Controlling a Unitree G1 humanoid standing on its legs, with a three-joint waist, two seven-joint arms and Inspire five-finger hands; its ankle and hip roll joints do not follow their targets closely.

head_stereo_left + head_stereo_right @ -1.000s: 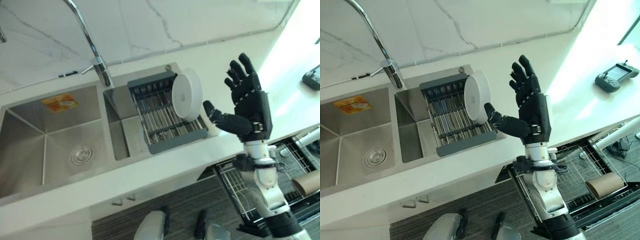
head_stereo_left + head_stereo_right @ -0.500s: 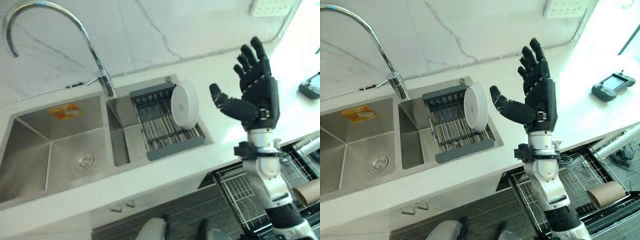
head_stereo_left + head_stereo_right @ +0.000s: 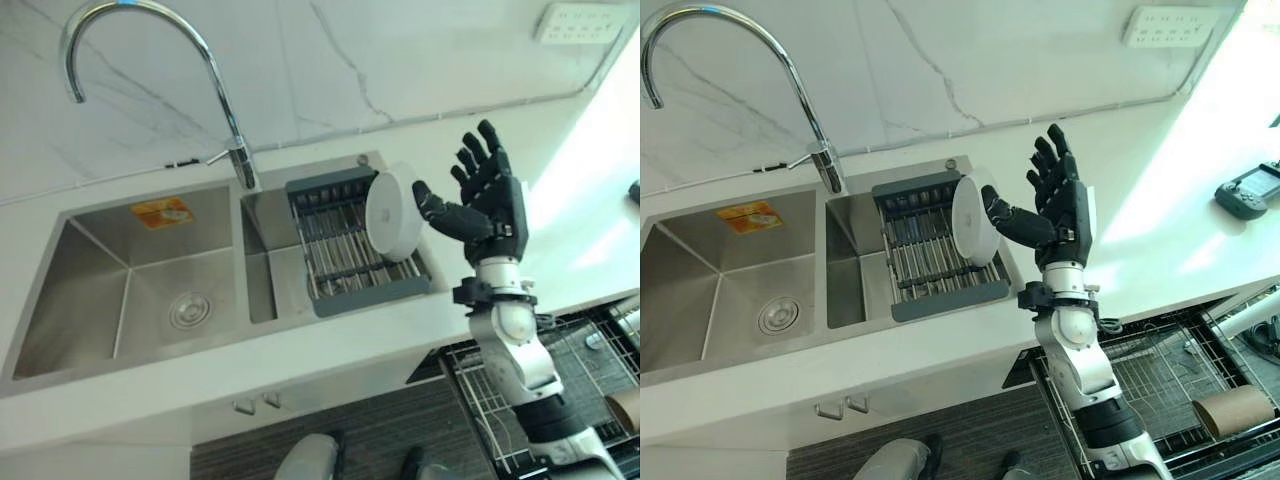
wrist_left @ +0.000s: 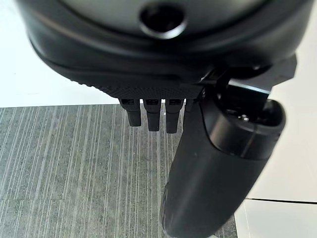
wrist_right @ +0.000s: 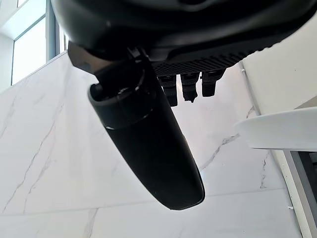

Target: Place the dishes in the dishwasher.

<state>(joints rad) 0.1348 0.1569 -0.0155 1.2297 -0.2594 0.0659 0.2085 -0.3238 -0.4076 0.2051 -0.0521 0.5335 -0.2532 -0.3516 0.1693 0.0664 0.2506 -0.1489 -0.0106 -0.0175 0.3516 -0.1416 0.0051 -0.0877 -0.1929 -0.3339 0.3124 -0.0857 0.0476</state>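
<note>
A white plate (image 3: 392, 215) stands on edge in the grey dish rack (image 3: 375, 295), which sits in the sink's right basin. My right hand (image 3: 490, 205) is raised just right of the plate, open, with its fingers spread upward. Its thumb reaches toward the plate's rim; I cannot tell if it touches. In the right wrist view the plate's edge (image 5: 282, 131) shows past the straight thumb (image 5: 148, 144). My left hand (image 4: 163, 49) hangs open over grey striped floor and holds nothing. The dishwasher's wire rack (image 3: 1160, 370) is pulled out at the lower right, under the counter.
A tall curved faucet (image 3: 215, 80) stands behind the sink, between the basins. The left basin (image 3: 130, 290) holds only a drain and a sticker. A cardboard tube (image 3: 1235, 410) lies in the dishwasher rack. A dark controller (image 3: 1250, 187) rests on the counter at far right.
The camera has shifted, so the whole scene sits further right. My right hand has come closer to the plate, thumb now by its rim. The plate has stayed in the rack.
</note>
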